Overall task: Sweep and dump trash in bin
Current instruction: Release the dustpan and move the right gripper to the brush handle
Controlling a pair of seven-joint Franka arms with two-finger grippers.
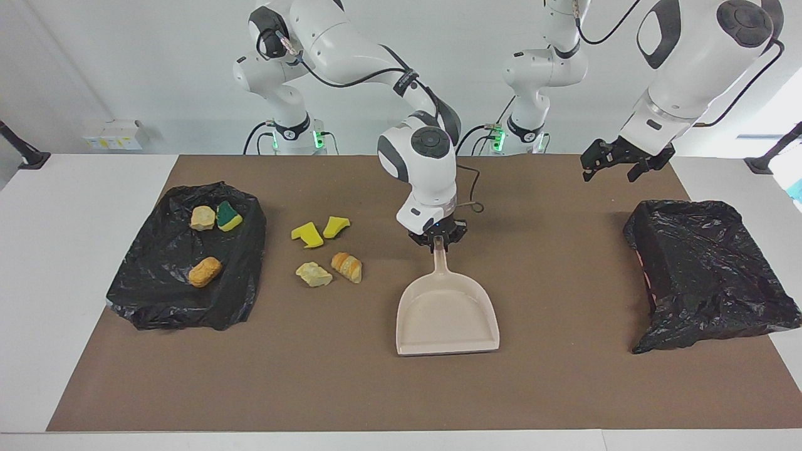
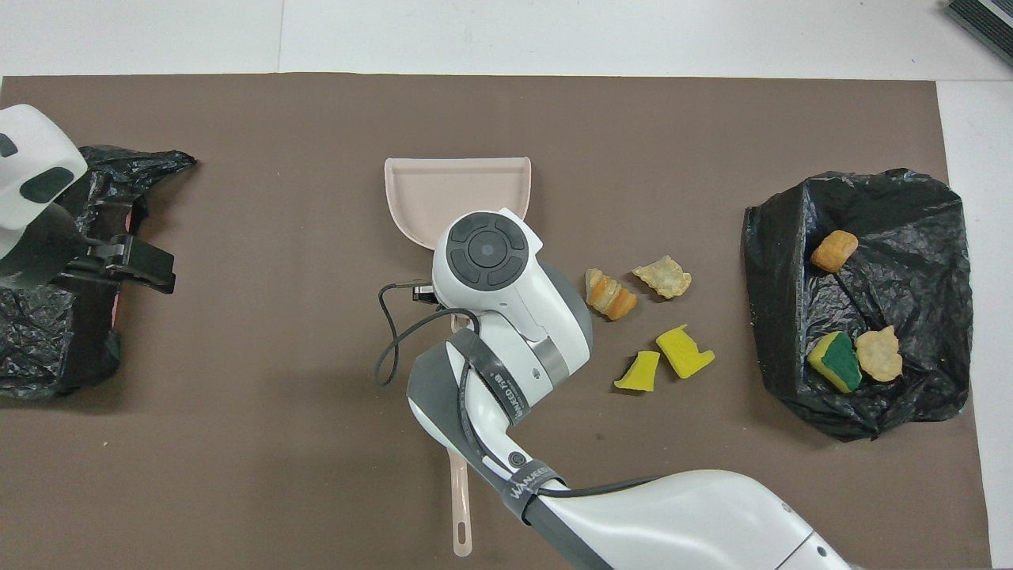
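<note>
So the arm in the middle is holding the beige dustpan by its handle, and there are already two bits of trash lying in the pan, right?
Not quite. The right gripper does hold the beige dustpan by its handle, but the pan is empty. The four loose bits of trash lie on the brown mat beside it, toward the right arm's end of the table. The facing view shows this.

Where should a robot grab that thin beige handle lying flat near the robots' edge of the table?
Probably the bare stretch of the handle, from straight above, with the jaws across its narrow width: it lies flat, slim and straight.
</note>
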